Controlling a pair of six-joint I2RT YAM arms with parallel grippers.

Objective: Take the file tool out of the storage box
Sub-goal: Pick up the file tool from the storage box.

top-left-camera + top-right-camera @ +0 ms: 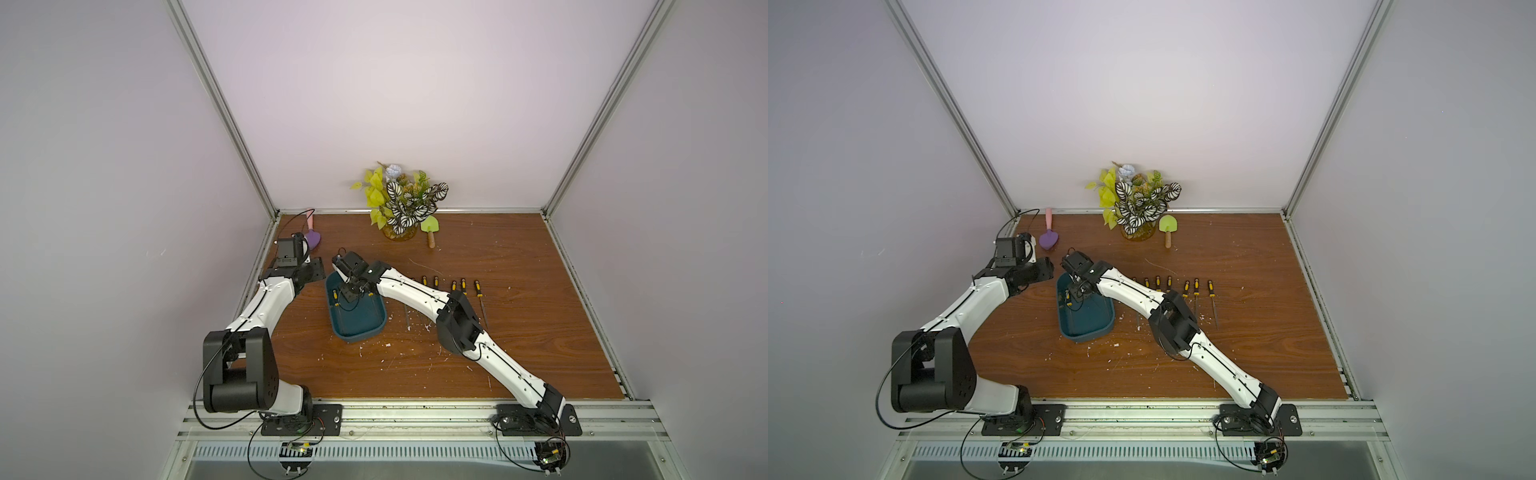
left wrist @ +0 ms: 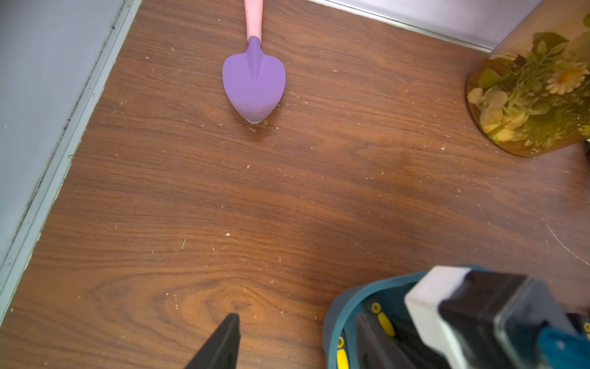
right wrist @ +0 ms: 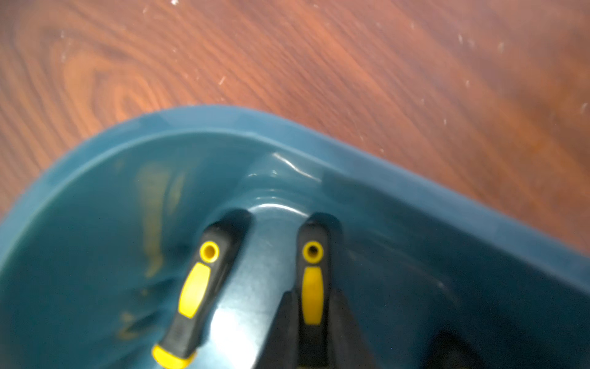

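Observation:
The dark teal storage box (image 1: 361,338) (image 1: 1088,336) sits left of the table's middle. My right gripper (image 1: 349,296) (image 1: 1074,296) reaches down into its far end. In the right wrist view the jaws are shut on the black and yellow handle of a file tool (image 3: 313,287), close to the box wall (image 3: 223,118). A second file tool (image 3: 194,290) (image 1: 332,296) lies beside it on the box floor. My left gripper (image 1: 318,270) (image 1: 1048,266) hovers open at the box's far left corner (image 2: 332,319), holding nothing, and one dark finger (image 2: 220,345) shows over bare wood.
Several file tools (image 1: 453,286) lie in a row right of the box, partly under my right arm. A potted plant (image 1: 401,203) in an amber glass vase (image 2: 526,96) stands at the back wall, a green trowel (image 1: 430,228) next to it. A purple trowel (image 2: 253,83) lies at the back left.

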